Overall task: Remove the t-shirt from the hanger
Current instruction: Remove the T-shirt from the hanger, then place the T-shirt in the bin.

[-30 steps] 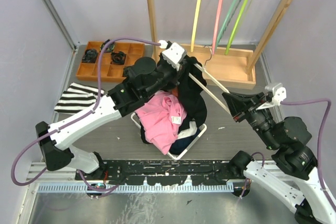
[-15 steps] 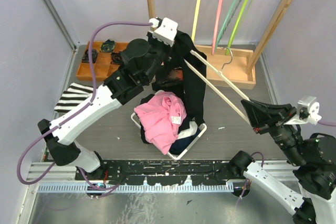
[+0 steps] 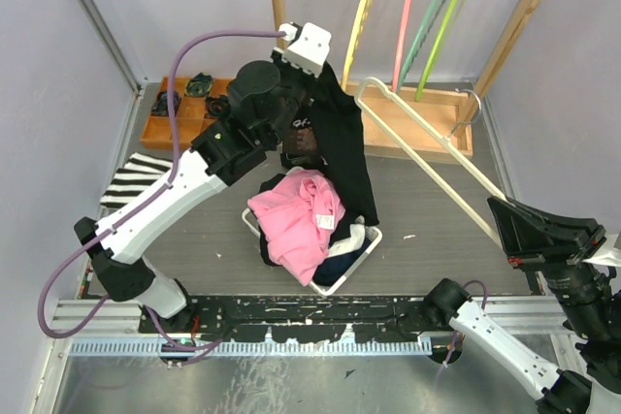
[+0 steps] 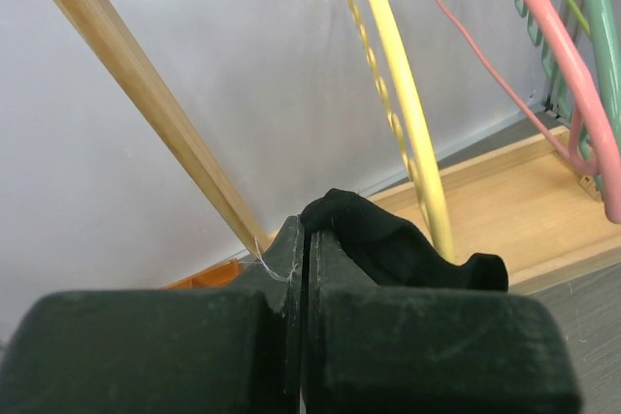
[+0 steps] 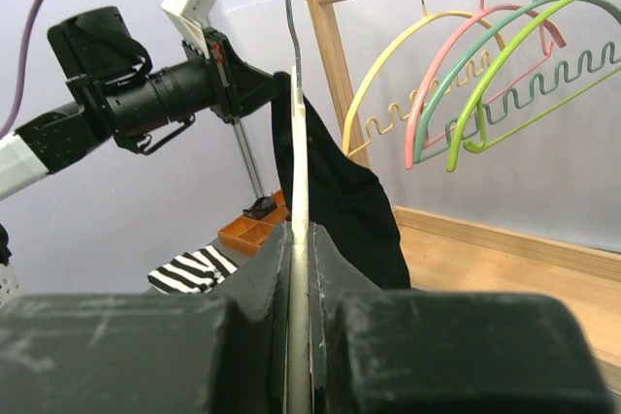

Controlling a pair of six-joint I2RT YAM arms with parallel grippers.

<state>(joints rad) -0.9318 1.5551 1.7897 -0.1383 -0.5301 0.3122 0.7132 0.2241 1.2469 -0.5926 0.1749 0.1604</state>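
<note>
Black t-shirt [image 3: 342, 143] hangs from the left gripper, above the white basket [image 3: 363, 257].
The left gripper [image 4: 306, 239] pinches the shirt's top edge; the right gripper [image 5: 299, 239] clamps the bare hanger, well away from the cloth.

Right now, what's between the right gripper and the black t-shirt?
The cream hanger, clamped in the right gripper, reaches across to the black t-shirt; the top view shows it.

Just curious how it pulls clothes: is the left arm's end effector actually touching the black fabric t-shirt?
Touching. The left wrist view shows the left end effector pinching a fold of the black fabric t-shirt.
</note>
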